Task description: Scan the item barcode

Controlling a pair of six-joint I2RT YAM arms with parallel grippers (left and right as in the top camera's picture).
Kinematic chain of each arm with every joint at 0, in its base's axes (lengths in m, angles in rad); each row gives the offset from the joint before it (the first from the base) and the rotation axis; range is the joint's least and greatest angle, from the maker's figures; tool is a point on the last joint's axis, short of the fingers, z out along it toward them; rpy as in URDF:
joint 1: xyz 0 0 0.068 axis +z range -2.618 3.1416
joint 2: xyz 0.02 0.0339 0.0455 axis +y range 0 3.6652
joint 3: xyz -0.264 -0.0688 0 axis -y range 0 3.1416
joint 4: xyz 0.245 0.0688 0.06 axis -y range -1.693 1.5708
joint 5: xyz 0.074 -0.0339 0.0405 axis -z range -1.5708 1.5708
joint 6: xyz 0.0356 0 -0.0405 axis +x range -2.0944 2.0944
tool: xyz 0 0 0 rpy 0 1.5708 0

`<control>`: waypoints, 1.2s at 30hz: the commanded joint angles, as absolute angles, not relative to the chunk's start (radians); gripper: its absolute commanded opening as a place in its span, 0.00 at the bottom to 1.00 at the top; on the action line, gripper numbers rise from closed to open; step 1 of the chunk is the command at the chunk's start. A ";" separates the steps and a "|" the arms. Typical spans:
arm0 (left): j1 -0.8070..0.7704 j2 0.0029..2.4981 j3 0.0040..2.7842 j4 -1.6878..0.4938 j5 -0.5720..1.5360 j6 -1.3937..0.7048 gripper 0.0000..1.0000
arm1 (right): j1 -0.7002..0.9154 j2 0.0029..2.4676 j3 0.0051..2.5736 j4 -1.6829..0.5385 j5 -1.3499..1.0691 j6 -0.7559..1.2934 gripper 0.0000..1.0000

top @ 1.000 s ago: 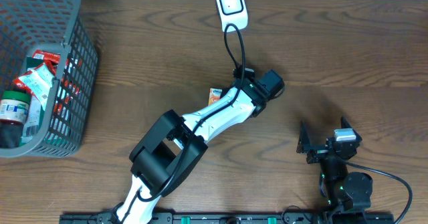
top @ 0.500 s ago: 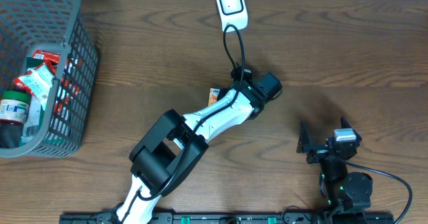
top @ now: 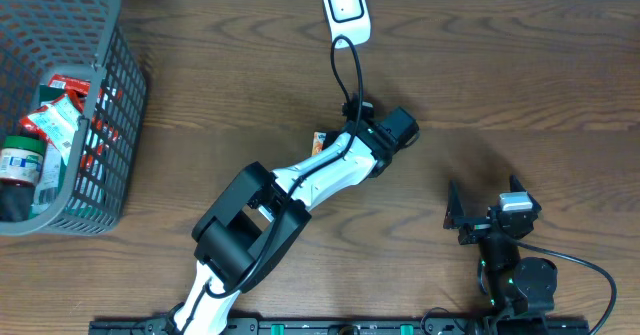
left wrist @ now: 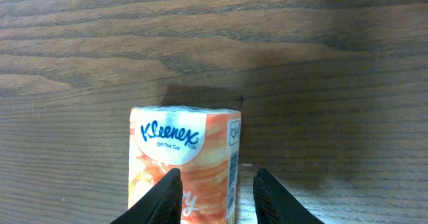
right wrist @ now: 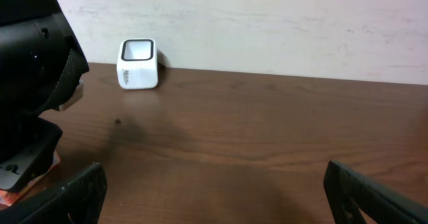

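Note:
The item is an orange and white Kleenex tissue pack [left wrist: 184, 150]. My left gripper [left wrist: 214, 174] is part open at its lower part: the left finger crosses the front face and the right finger sits at the edge with the narrow printed side panel [left wrist: 234, 134]. From overhead only the pack's end [top: 321, 138] peeks out beside the left wrist [top: 385, 133], a little in front of the white scanner [top: 345, 10]. Over the table's near right, my right gripper [top: 485, 203] stands wide open and holds nothing. In the right wrist view the right gripper [right wrist: 214, 177] faces the scanner [right wrist: 138, 63].
A grey mesh basket [top: 100, 105] with several packaged goods and a jar stands at the far left. The left arm's black cable [top: 350, 70] loops up from the left wrist near the scanner. The table is dark wood.
The left wrist has crept slightly to the left; the pack has stayed in place. The right arm has not moved.

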State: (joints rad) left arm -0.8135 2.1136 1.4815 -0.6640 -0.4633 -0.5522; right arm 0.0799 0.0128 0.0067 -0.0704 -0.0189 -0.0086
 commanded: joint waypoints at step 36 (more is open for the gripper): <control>-0.807 2.170 1.437 -0.669 -0.456 -0.563 0.29 | 0.086 0.011 0.005 -0.074 -0.017 -0.016 0.99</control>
State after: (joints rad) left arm -0.8120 2.1464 1.4696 -0.6586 -0.4786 -0.5495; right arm 0.0799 0.0128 0.0067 -0.0704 -0.0189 -0.0086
